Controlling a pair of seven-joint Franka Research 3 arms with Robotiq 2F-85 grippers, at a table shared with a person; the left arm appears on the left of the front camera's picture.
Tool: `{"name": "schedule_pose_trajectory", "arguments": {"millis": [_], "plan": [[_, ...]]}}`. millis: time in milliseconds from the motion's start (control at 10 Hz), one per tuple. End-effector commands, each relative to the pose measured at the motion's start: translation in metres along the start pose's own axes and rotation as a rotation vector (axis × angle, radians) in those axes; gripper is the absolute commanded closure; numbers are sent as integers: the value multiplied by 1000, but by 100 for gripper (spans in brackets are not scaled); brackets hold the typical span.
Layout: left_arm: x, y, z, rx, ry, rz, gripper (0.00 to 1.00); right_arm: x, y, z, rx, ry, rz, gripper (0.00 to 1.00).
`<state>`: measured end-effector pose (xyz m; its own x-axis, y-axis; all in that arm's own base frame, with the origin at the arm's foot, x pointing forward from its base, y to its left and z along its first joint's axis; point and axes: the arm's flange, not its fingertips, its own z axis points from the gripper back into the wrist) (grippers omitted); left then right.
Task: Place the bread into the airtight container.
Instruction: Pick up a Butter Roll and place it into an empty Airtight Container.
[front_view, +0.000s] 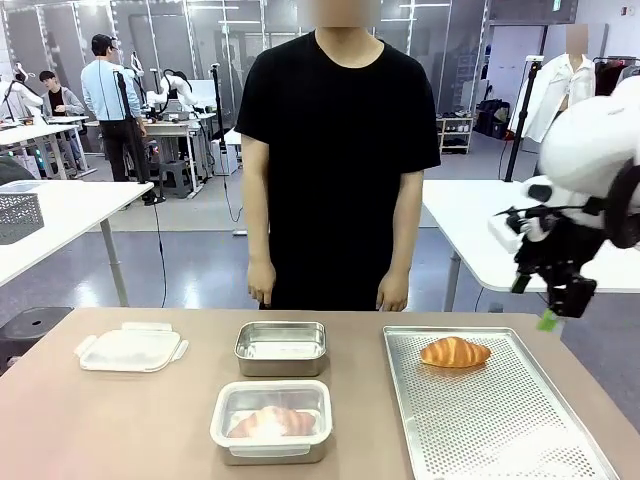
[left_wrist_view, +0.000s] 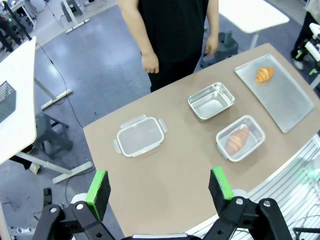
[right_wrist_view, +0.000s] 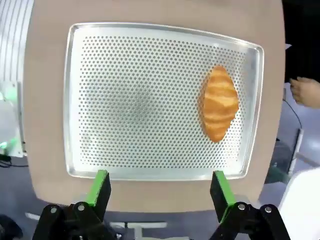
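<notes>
Brown desk (front_view: 120, 430) in front of me has a silver tray (front_view: 500, 430) on its right side. One bread (front_view: 455, 352) lies at the tray's far end. Beside the tray sits an open metal container (front_view: 281, 347). Nearer me is a closed container (front_view: 218, 425) with another bread (front_view: 270, 422) inside. My right tool (right_wrist_view: 160, 187) hangs over the tray, fingers wide apart, holding nothing. My left tool (left_wrist_view: 160, 187) is spread wide too, high above the desk.

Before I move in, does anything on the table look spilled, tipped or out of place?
Nothing stands out: croissant on the tray, empty container and filled container upright, loose lid flat.
</notes>
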<state>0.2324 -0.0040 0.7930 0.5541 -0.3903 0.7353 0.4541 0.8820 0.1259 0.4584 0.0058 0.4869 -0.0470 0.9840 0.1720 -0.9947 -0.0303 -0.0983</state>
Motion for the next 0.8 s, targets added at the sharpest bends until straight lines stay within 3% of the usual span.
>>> {"name": "schedule_pose_trajectory", "arguments": {"millis": [0, 100, 200, 400, 700], "plan": [[1, 0, 1, 3, 0, -2, 0, 7, -23, -16, -11, 56, -15, 0], [1, 0, 1, 3, 0, -2, 0, 14, -32, -30, -104, 113, -81, 0], [1, 0, 1, 3, 0, -2, 0, 18, -37, -44, -126, 85, -105, 0], [1, 0, 1, 3, 0, -2, 0, 25, -53, -76, -138, 27, -122, 0], [1, 0, 1, 3, 0, -2, 0, 36, -62, -102, -115, 15, -127, 0]]}}
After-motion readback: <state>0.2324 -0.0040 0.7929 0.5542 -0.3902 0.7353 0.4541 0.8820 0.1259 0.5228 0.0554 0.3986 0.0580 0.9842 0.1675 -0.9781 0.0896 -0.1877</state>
